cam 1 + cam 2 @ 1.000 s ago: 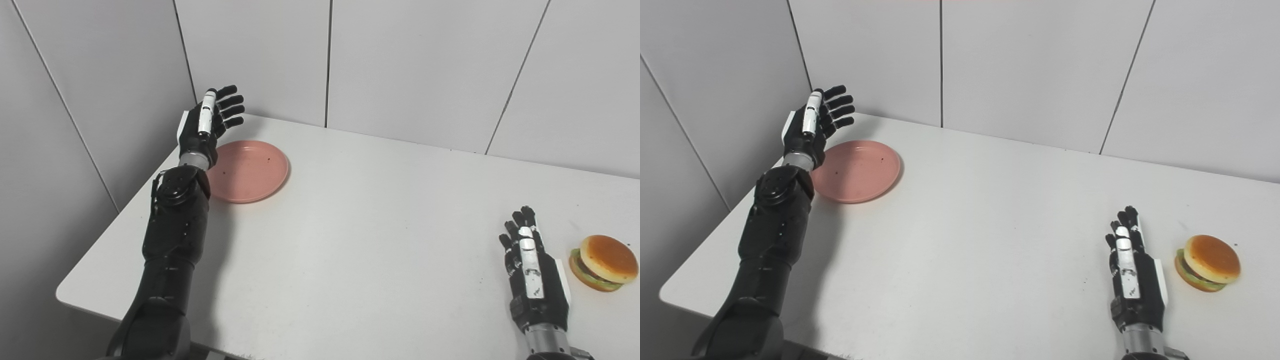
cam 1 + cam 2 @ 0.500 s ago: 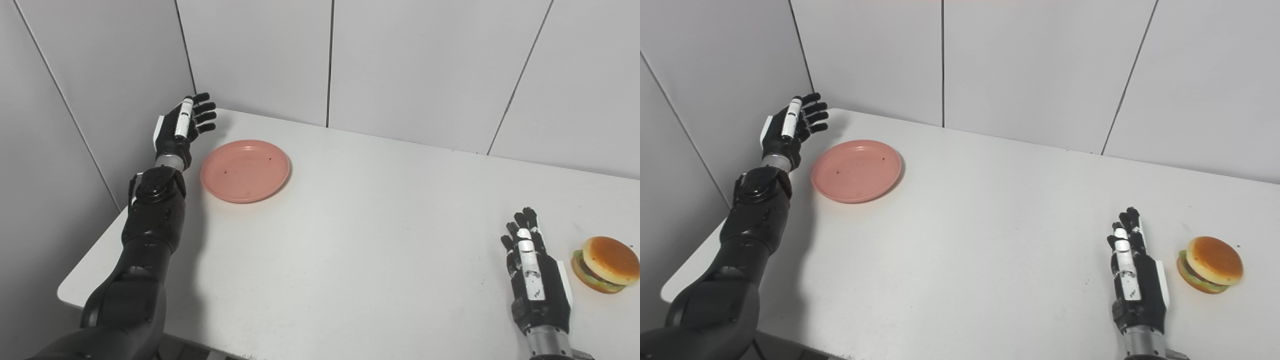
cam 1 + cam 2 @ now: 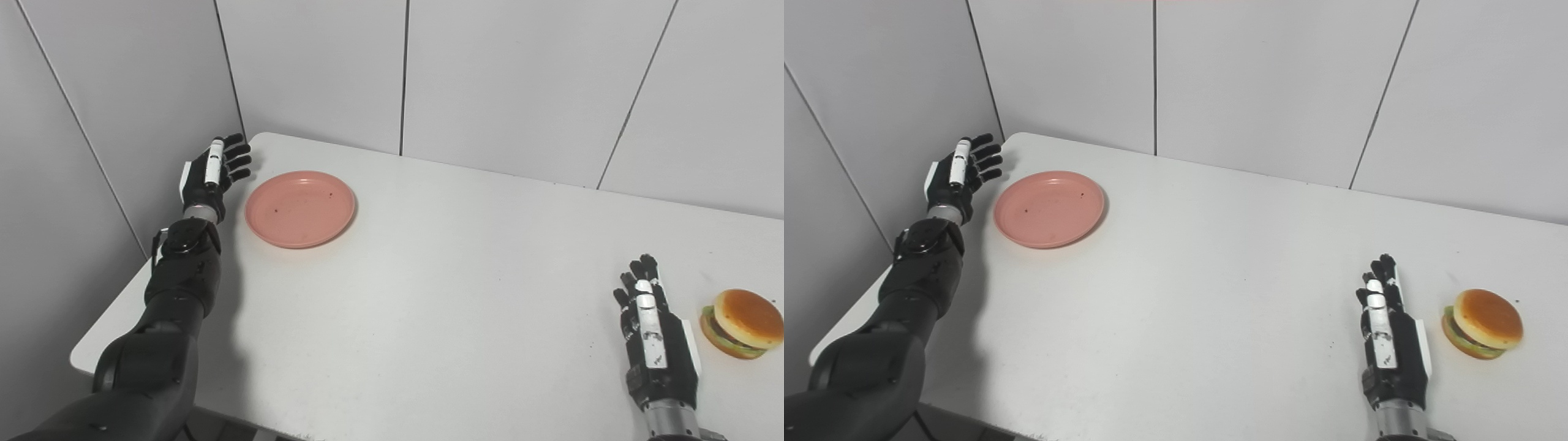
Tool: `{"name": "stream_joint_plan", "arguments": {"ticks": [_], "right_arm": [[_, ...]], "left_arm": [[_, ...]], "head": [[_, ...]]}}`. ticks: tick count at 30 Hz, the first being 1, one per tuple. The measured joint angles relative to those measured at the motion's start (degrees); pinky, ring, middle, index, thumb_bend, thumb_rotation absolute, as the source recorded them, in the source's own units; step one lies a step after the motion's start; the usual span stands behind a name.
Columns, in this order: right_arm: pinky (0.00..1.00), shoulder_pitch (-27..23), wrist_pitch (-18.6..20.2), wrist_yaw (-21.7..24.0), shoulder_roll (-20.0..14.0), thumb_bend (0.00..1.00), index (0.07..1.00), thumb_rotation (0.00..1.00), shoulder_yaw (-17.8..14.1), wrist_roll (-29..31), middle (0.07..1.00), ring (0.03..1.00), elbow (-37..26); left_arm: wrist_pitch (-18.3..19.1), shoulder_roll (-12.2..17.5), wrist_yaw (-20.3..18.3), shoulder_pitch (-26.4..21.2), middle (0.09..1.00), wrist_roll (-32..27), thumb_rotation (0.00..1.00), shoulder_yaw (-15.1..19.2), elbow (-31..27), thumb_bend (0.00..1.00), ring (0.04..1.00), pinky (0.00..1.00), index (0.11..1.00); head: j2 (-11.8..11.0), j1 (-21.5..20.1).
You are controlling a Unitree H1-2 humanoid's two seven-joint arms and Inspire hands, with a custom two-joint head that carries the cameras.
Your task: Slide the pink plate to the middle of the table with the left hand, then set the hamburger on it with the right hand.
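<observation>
Left eye view: round pink plate (image 3: 300,209), speckled; left robot hand (image 3: 211,174) spread beside it.

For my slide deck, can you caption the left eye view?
Open left hand beside the pink plate; right hand beside the hamburger.

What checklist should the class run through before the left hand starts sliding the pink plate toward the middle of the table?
1. Left hand open, holding nothing: ok.
2. Left hand on the plate's outer side, ready to push inward: ok.
3. Fingers touching the pink plate: not ok, a gap shows.
4. Bare table along the path to the middle: ok.
5. Right hand open beside the hamburger, out of the path: ok.
6. Plate empty: ok, only small specks.
</observation>
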Motion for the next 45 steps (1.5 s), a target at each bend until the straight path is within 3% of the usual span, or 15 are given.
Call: {"name": "stream_joint_plan", "arguments": {"ticks": [4,11,15,18,27,29,36,39,45], "right_arm": [[1.00,-0.03,0.00,0.02,0.08,0.57,1.000,0.77,-0.08,0.43,1.000,0.998,0.00],[1.00,-0.04,0.00,0.10,0.28,0.60,1.000,0.77,-0.23,0.76,1.000,1.000,-0.01],[1.00,0.01,0.02,0.20,0.17,0.54,1.000,0.76,-0.30,1.00,1.000,1.000,-0.02],[0.98,0.02,0.02,0.15,0.16,0.55,1.000,0.80,-0.30,0.95,1.000,0.990,-0.04],[0.99,0.04,0.02,0.15,0.24,0.57,1.000,0.77,-0.35,1.03,1.000,0.997,-0.07],[0.99,0.04,0.02,0.13,0.24,0.58,1.000,0.78,-0.33,1.00,1.000,0.999,-0.08],[0.99,0.22,0.45,-0.77,0.72,0.55,1.000,0.78,0.23,-0.57,1.000,0.992,-0.49],[0.97,1.05,0.71,-1.60,1.10,0.52,1.000,0.81,0.58,-1.55,1.000,0.982,-1.62],[0.98,1.54,0.99,-1.86,1.20,0.48,1.000,0.85,1.11,-2.42,1.000,0.996,-2.24]], "left_arm": [[-0.05,-1.28,0.16,0.28,0.743,0.53,0.95,-1.24,-0.02,0.23,0.765,0.75,0.707],[-0.35,-3.22,-0.16,1.80,0.724,-0.24,0.84,-1.19,-1.28,0.26,0.740,0.71,0.701],[-0.41,-4.36,-0.05,2.44,0.716,-0.28,0.80,-1.27,-2.63,0.26,0.737,0.71,0.693],[-0.89,-4.97,-0.02,2.56,0.731,-0.01,0.91,-1.94,-2.90,0.25,0.757,0.74,0.698],[-1.62,-6.45,-0.16,3.10,0.744,-0.07,0.92,-2.86,-4.27,0.27,0.770,0.75,0.714],[-1.45,-6.94,-0.16,3.72,0.745,-0.04,0.92,-3.14,-5.61,0.26,0.769,0.74,0.716],[2.67,-10.15,-0.69,5.50,0.729,-0.09,0.91,-4.93,-12.40,0.25,0.743,0.71,0.699],[4.69,-11.75,-1.48,6.13,0.738,0.00,0.98,-6.42,-15.23,0.26,0.753,0.72,0.706],[9.06,-14.16,-1.51,7.73,0.735,1.05,0.92,-8.66,-20.85,0.25,0.753,0.71,0.707]], "head": [[0.18,-0.09],[0.35,0.00],[0.44,-0.09],[0.53,0.00],[0.70,-0.62],[1.23,-2.36],[2.29,-5.80],[2.81,-7.03],[3.25,-8.96]]}}
